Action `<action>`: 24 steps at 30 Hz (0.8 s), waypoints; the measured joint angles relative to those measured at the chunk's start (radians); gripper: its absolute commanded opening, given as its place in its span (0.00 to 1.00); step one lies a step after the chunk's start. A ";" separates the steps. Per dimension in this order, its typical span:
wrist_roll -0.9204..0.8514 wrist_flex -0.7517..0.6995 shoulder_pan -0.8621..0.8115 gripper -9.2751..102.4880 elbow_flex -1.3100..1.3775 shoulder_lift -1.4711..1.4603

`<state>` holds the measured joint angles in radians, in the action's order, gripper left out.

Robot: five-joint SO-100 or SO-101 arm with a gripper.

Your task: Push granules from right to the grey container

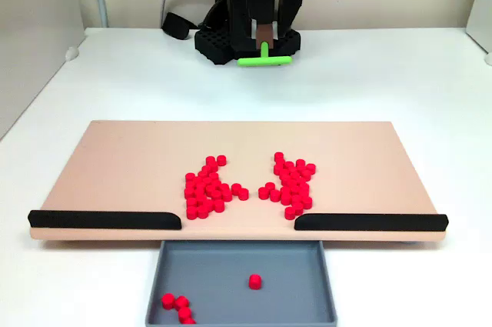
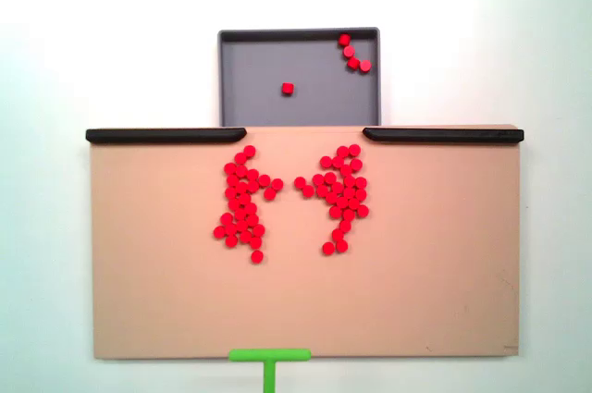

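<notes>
Lying in two clusters on the peach board (image 1: 115,158): red granules (image 1: 206,188), one bunch left of centre and one right of centre (image 1: 294,185) in a fixed view, split by a narrow bare lane. Same two bunches (image 2: 242,203) on the board (image 2: 148,300) in another fixed view looking straight down. Butted against the board's edge, at the gap between two black strips (image 1: 100,219): grey container (image 1: 223,265), holding one lone granule near its middle (image 1: 255,281) and a few more in one corner (image 1: 178,305). Seen from above, container (image 2: 250,69) at the top, corner beads at its upper right. Parked off the board by the black arm base (image 1: 223,38): green T-stick (image 1: 264,58), crossbar held above the white table (image 1: 384,73), stem rising into the gripper (image 1: 265,35). Clamped on that stem, apparently; finger gap hidden in shadow, can't tell how wide.
</notes>
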<state>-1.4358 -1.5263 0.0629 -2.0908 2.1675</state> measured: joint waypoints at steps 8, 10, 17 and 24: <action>-0.098 0.000 -0.011 0.08 0.000 -0.034; -0.100 0.000 -0.011 0.08 0.000 -0.034; -0.100 0.000 -0.011 0.08 0.000 -0.034; -0.100 0.000 -0.011 0.08 0.000 -0.034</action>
<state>-1.5355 -1.5263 0.0522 -2.0908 2.1338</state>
